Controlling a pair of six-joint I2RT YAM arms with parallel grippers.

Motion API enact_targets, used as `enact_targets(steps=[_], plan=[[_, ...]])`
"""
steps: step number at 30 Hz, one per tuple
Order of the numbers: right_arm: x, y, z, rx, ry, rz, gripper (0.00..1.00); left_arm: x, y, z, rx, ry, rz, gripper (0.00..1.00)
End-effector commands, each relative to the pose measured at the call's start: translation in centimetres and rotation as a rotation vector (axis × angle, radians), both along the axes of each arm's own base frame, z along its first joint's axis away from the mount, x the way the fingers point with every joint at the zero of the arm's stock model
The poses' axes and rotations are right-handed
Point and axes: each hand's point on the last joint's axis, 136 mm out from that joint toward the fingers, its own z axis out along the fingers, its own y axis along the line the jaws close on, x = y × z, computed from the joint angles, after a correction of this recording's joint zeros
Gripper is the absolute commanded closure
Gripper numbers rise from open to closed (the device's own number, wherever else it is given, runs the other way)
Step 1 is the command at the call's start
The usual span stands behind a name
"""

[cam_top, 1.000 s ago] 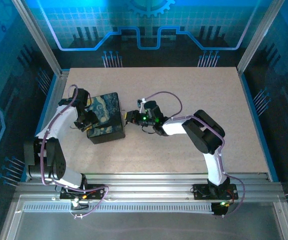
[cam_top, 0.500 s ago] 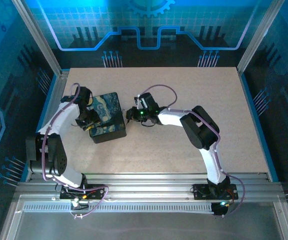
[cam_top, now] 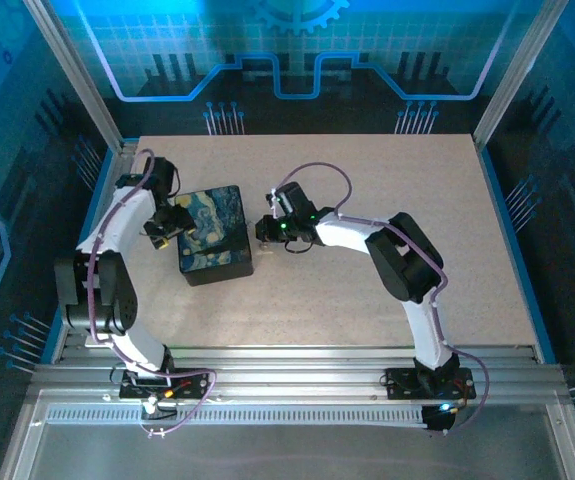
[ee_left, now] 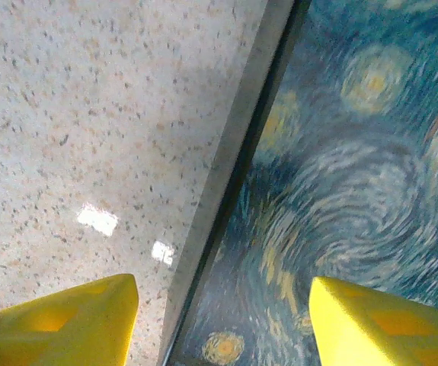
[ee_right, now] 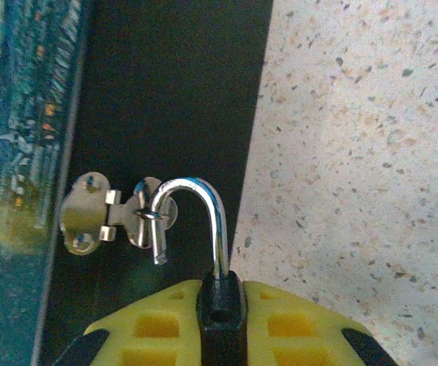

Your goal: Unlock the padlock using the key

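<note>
A speckled beige worktop (cam_top: 387, 180) sits inside an aluminium-framed enclosure with blue-lit walls. One small dark-bodied padlock (ee_right: 219, 301) with a silvery shackle is pinched by its body between the yellow right fingers (ee_right: 154, 324). It is just beside the one dark box (cam_top: 214, 235) printed with a blue-and-yellow swirl painting. Its long axis runs straight out from the fingers. The shackle stands open, its free end hooked through the box's silvery hasp (ee_right: 89, 217). The yellow left fingers (ee_left: 59, 324) are spread, straddling the box's lid edge.
</note>
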Motion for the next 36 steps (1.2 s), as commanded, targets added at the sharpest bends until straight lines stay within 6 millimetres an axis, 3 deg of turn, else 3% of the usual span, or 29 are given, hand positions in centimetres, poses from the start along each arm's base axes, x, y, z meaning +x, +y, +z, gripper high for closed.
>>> enact_targets(steps=[1, 8, 20, 26, 29, 36], plan=[[1.0, -0.3, 2.7, 0.017, -0.077, 0.000, 1.00, 0.9, 0.8, -0.2, 0.037, 0.005, -0.026, 0.36], [1.9, 0.0, 2.9, 0.047, -0.080, -0.027, 1.00, 2.8, -0.8, -2.8, -0.006, -0.010, -0.094, 0.36], [4.3, 0.8, 3.8, 0.151, -0.097, -0.117, 1.00, 2.6, -0.8, -4.7, 0.043, 0.029, -0.189, 0.43], [6.0, -0.5, 0.6, 0.015, -0.095, -0.158, 1.00, 2.6, -0.7, -5.0, 0.050, 0.036, -0.186, 0.45], [6.7, -0.9, -0.1, 0.024, -0.071, -0.146, 1.00, 2.6, -0.5, -5.0, 0.060, 0.038, -0.188, 0.45], [7.1, -1.8, 2.1, 0.033, -0.127, -0.146, 1.00, 3.1, -0.7, -4.5, 0.034, 0.017, -0.174, 0.45]])
